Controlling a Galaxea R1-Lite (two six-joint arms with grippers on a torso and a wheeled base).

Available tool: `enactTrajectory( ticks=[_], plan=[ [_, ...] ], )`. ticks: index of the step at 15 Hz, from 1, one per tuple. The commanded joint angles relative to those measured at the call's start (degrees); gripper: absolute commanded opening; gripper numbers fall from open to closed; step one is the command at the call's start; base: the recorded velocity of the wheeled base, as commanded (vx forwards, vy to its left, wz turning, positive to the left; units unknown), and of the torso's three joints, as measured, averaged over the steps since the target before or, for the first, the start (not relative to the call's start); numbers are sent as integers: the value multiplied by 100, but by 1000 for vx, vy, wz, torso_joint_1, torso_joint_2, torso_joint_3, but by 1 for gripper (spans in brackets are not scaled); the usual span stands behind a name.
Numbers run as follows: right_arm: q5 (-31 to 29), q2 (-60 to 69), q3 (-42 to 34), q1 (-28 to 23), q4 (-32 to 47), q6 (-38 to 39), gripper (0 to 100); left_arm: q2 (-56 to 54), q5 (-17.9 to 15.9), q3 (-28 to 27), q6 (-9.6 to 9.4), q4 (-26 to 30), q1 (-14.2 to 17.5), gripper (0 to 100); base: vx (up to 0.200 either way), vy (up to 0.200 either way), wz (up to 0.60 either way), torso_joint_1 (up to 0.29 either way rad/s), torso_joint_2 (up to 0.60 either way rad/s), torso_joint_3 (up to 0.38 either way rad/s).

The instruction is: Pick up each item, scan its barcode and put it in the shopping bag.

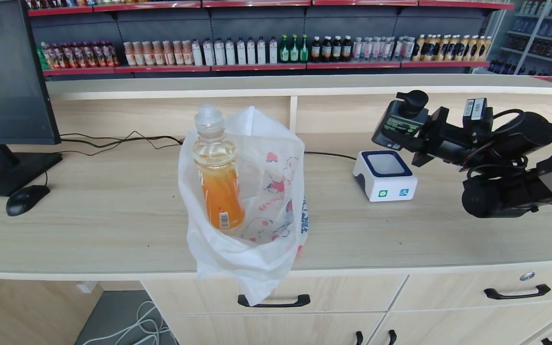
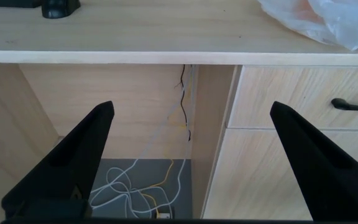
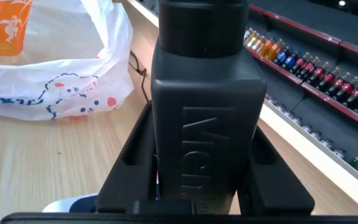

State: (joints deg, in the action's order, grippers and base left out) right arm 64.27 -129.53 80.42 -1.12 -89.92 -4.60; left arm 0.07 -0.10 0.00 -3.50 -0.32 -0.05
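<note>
Juice (image 1: 218,191) sits in the bag (image 1: 261,239); right jaws grip a dark bottle (image 1: 399,125) at the scanner's (image 1: 384,184) twelve o'clock, scan and bagging apparently pending, left jaws open.

- Monitor (image 1: 10,72) at the left end of the counter (image 1: 89,220), mouse (image 1: 27,199) beside its base.
- Bottles (image 1: 237,51) on shelves (image 1: 161,69) behind.
- Drawers (image 1: 515,290) below.

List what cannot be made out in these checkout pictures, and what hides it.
Barcode on the grey bottle: too small in the head view, not on the side facing the right wrist view.
Cap of the orange drink bottle: right wrist view, cut off by the picture's edge.
Most of the scanner: right wrist view, behind the grey bottle and right gripper.
</note>
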Motion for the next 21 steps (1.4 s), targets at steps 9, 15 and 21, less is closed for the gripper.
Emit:
enactTrajectory(
  ticks=[9,15,21],
  plan=[
    [-2,367,-1090,-37,-8,-490,0,1,1,0,-2,-3,5,100,0,0,0,0,0,0],
    [-2,235,-1099,-37,-8,-736,0,1,1,0,-2,-3,5,100,0,0,0,0,0,0],
    [-2,-3,-941,-37,-8,-947,0,1,1,0,-2,-3,5,100,0,0,0,0,0,0]
  ],
)
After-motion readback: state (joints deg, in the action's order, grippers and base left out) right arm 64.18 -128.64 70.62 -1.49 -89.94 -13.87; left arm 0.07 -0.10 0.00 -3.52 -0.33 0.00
